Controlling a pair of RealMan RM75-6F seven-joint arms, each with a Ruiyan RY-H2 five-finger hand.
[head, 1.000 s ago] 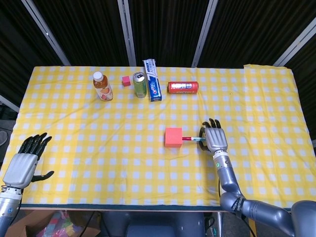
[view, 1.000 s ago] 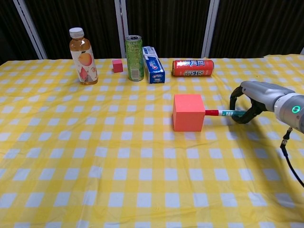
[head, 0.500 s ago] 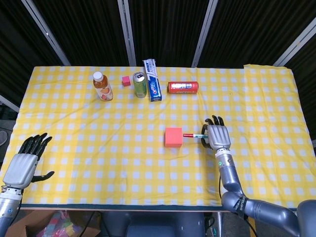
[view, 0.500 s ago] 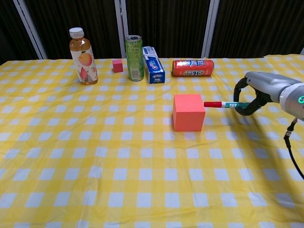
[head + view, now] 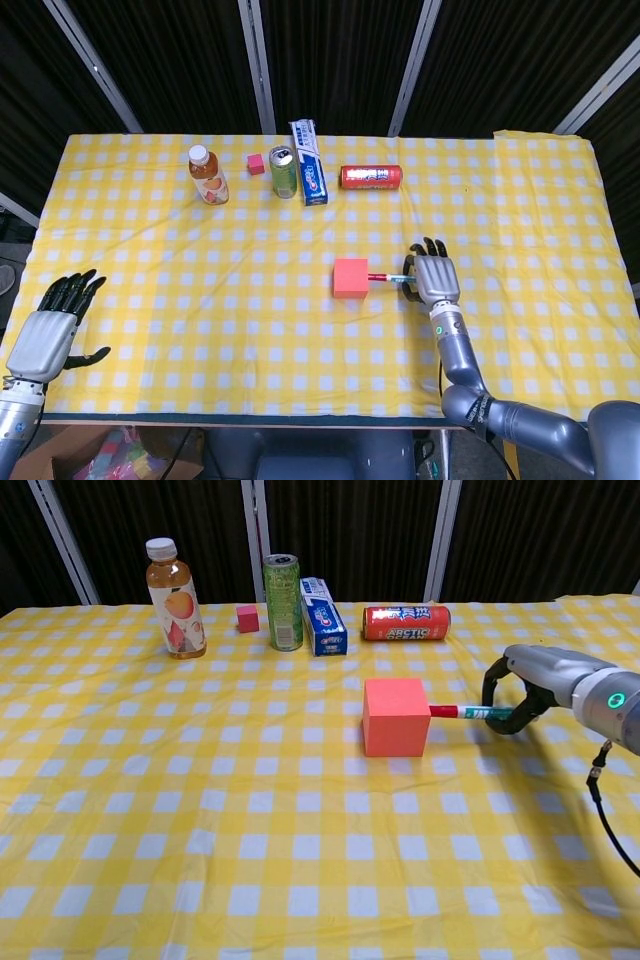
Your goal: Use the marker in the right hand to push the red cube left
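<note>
Chest view: right hand (image 5: pixel 528 688) fingers curled around marker (image 5: pixel 470 712), red tip touching red cube (image 5: pixel 396 717) right face; off-centre push could spin the cube or the marker could slip. Left hand (image 5: pixel 45 338) open, empty.

The right hand (image 5: pixel 436 277) is seen to have a light silver-grey back plate and black fingers (image 5: pixel 431 247). Its wrist is formed by a grey cylindrical segment on which a small green light (image 5: pixel 613 703) is lit. A thin black cable (image 5: pixel 604 805) is run along the forearm below the wrist, and the arm is continued in rounded metallic-grey segments joined by a dark ring (image 5: pixel 480 418). The left hand (image 5: pixel 48 334) is built alike: a pale silver back shell, black fingers (image 5: pixel 72 290) and a black thumb, mounted on a grey wrist.
</note>
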